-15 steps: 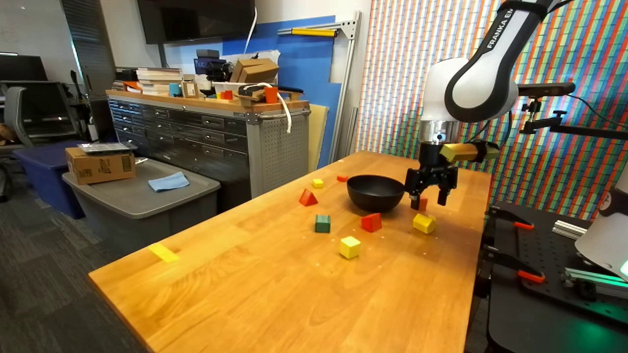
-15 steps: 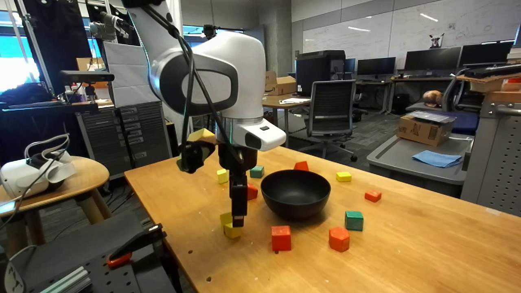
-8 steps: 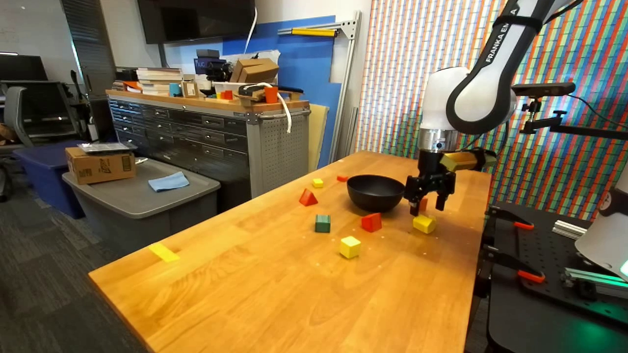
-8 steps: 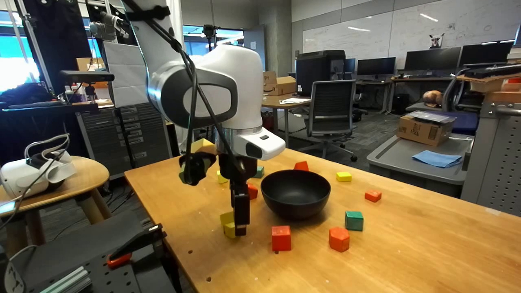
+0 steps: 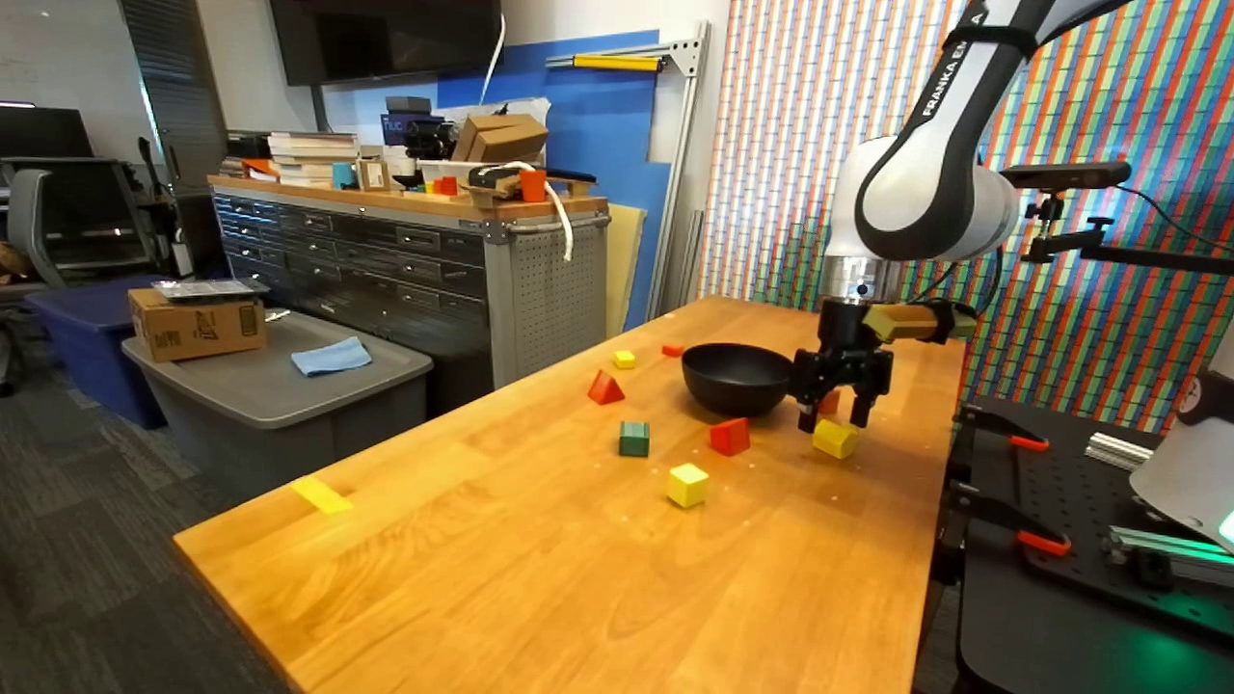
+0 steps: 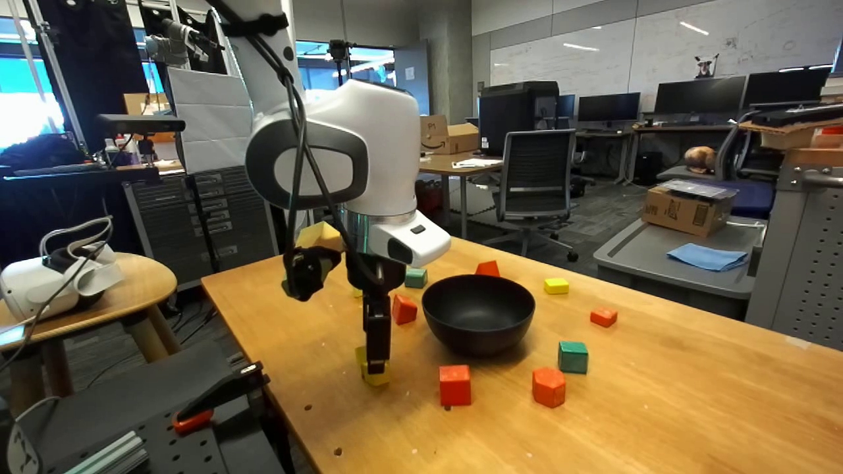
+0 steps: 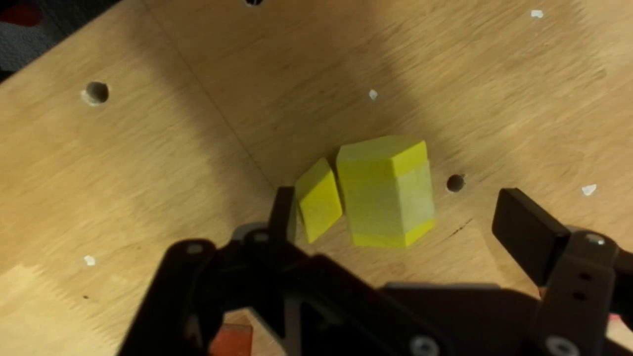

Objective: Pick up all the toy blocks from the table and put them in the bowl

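The end effector (image 5: 834, 421) has its fingers (image 7: 526, 232) wide apart at both sides of two yellow blocks (image 7: 371, 202), near the black bowl (image 6: 479, 322). More blocks (image 6: 455, 386), red, green and yellow, lie around this bowl on the wooden surface (image 5: 598, 578). Well away from the bowl stand a drawer cabinet (image 5: 376, 255) and an office chair (image 6: 537, 174).

blue cloth (image 5: 331, 357) on grey bin (image 5: 275, 387) | headset (image 6: 36, 283) on stool (image 6: 148, 280)

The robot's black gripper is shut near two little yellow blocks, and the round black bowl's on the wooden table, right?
Not shut: the wrist view shows the black gripper open near the two little yellow blocks. The round black bowl is on the wooden table.
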You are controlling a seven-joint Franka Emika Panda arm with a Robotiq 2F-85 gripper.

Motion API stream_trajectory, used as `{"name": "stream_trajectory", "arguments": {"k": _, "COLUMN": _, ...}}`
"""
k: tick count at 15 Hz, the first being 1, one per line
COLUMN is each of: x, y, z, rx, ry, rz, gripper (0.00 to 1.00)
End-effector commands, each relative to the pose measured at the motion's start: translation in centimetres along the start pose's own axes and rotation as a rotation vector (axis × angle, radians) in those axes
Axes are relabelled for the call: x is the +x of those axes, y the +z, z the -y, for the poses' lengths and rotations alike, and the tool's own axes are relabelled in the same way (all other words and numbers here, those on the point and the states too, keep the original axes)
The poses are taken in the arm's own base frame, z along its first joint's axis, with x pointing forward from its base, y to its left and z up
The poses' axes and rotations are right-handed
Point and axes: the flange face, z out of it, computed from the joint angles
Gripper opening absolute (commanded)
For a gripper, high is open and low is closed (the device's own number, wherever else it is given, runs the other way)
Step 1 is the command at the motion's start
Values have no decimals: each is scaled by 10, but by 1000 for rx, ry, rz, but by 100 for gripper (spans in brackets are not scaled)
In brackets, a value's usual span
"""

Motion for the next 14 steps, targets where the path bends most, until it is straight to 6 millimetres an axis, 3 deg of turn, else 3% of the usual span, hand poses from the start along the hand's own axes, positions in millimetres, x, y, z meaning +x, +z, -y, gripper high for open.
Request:
{"name": "stream_trajectory", "arguments": {"k": 1, "x": 3, "y": 4, "z": -4, "rx": 18, "ry": -2, "rz": -26, "gripper": 100}}
{"name": "stream_trajectory", "arguments": {"k": 5, "x": 4, "y": 18, "z": -17, "rx": -9, "ry": 19, "rz": -18, "gripper": 100}}
{"name": "stream_trajectory", "arguments": {"k": 6, "x": 3, "y": 22, "z": -18, "rx": -14, "ry": 22, "rz": -16, "gripper": 96}}
{"name": "stream_trajectory", "arguments": {"k": 7, "x": 2, "y": 25, "z": -17, "rx": -15, "ry": 23, "rz": -11, "gripper": 74}}
{"name": "stream_trajectory", "arguments": {"k": 9, "x": -1, "y": 28, "z": -16, "rx": -18, "ry": 19, "rz": -10, "gripper": 70}}
{"name": "stream_trajectory", "arguments": {"k": 14, "x": 3, "y": 15, "z": -9, "rx": -14, "ry": 6, "rz": -45, "gripper": 34}}
